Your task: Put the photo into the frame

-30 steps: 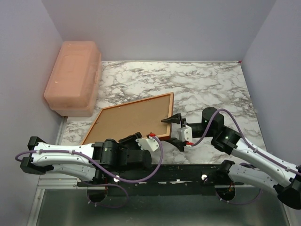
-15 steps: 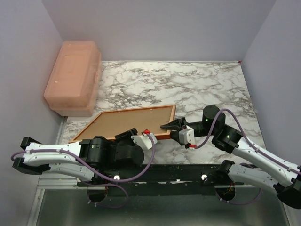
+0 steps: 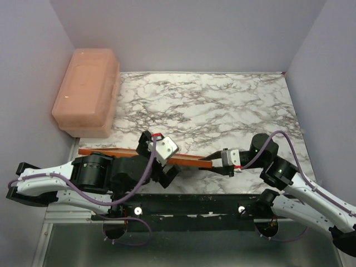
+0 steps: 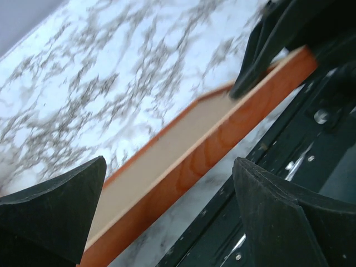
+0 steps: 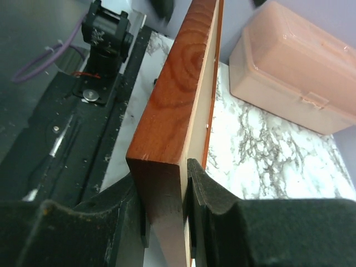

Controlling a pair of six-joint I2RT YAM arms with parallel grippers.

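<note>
Frame [image 3: 189, 161] upright on edge, right tool [image 3: 211, 162] pinching its end; left tool [image 4: 169, 162] spread; marble table [image 3: 222, 105] beyond.

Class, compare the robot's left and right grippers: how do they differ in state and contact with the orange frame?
The right gripper is shut on the frame's end; the left gripper is open. The right's fingers press both frame faces; the left's spread fingers appear to touch nothing. Both have black fingers and face the frame.
</note>
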